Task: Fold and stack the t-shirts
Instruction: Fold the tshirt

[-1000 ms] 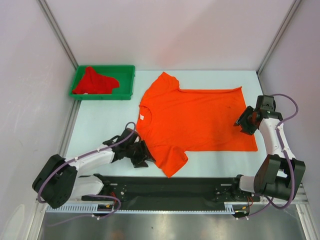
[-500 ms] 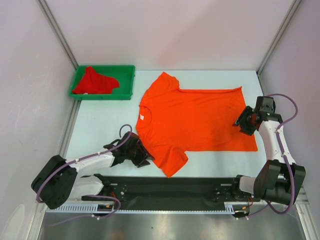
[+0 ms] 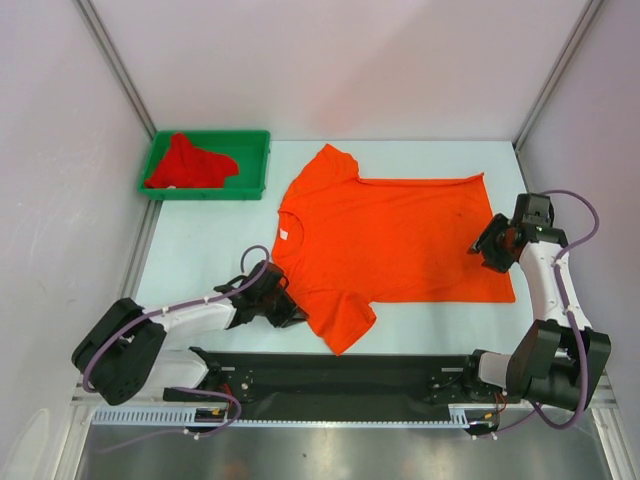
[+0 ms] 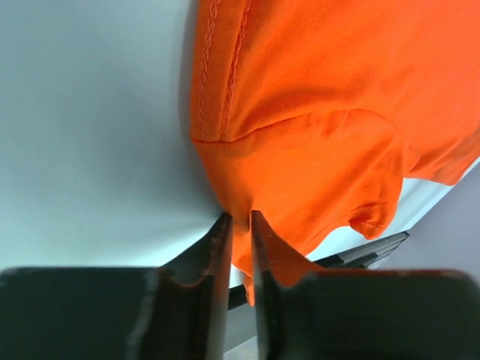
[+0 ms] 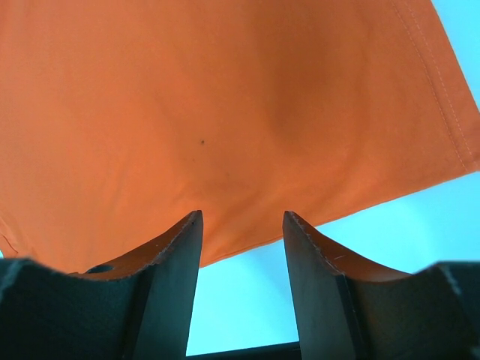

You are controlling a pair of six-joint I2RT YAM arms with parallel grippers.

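The left pincer sits low on the bench (image 3: 200, 250), the right one is raised above it. The left pincer (image 4: 238, 225) is nearly closed, pinching the near sleeve edge of the orange t-shirt (image 3: 390, 240), which lies spread flat. The right pincer (image 5: 241, 225) stands half open over its hem, gripping nothing. Farther back, the red t-shirt (image 3: 188, 165) lies crumpled in the green tray (image 3: 255, 160).

Orange t-shirt (image 5: 225, 97) on pale blue table (image 5: 390, 225) — jaws apart over its hem
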